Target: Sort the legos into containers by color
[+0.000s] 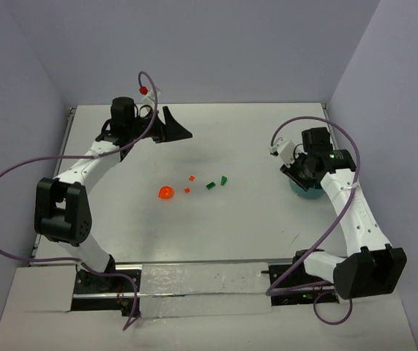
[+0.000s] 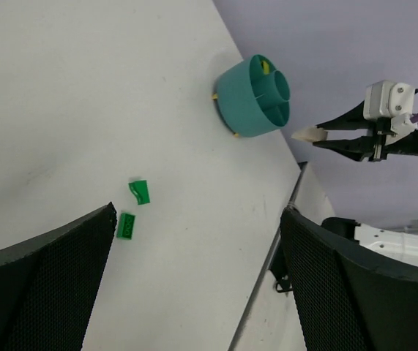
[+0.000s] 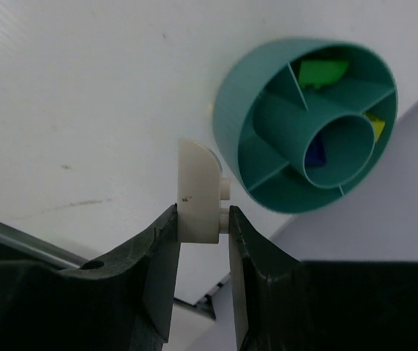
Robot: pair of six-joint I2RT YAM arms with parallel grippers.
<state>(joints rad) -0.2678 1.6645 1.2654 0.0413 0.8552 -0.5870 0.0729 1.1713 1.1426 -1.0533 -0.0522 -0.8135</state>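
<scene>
My right gripper [image 3: 203, 219] is shut on a white lego brick [image 3: 200, 191], held in the air just beside the round teal-blue bowl [image 3: 307, 135]. The bowl has divided compartments holding a lime green piece [image 3: 322, 72], a yellow piece and a blue piece. In the top view the bowl [image 1: 305, 192] is partly hidden under the right gripper [image 1: 282, 156]. Two green bricks [image 1: 211, 186] [image 1: 224, 179], a round orange-red piece [image 1: 165, 193] and two orange-red bits [image 1: 192, 178] lie mid-table. My left gripper [image 1: 179, 123] is open and empty left of the middle, toward the back, above the table.
The left wrist view shows the two green bricks [image 2: 140, 191] [image 2: 127, 224], the bowl [image 2: 256, 95] and the right gripper with the white brick [image 2: 307, 134] by the table's right edge. Purple walls close in the table. Purple cables loop off both arms.
</scene>
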